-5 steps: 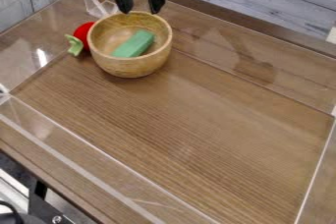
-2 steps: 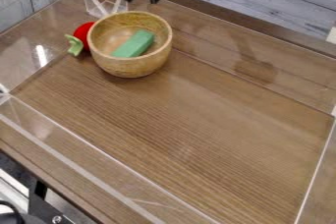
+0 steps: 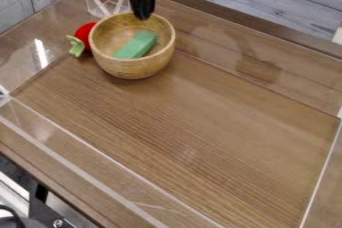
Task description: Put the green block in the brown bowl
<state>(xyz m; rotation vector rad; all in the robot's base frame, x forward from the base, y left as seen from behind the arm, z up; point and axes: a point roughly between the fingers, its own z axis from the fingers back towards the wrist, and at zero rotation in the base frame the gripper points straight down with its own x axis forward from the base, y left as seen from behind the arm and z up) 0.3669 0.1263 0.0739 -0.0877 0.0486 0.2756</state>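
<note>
The green block (image 3: 135, 44) lies flat inside the brown bowl (image 3: 118, 68), tilted against its inner wall. The bowl stands at the far left of the wooden table. My gripper (image 3: 143, 12) hangs pointing down over the bowl's far rim, just behind the block. Its dark fingers are pressed together, shut, with nothing visible between them. The fingers are apart from the block.
A small red toy with a green leafy bit (image 3: 83, 37) sits against the bowl's left side. Low clear plastic walls (image 3: 40, 137) ring the wooden tabletop (image 3: 214, 122). A grey plank wall stands behind the arm.
The fingers were spread open above the bowl's far rim; now they are closed together. The hand rose briefly, then came back down. The block stays in the bowl.
</note>
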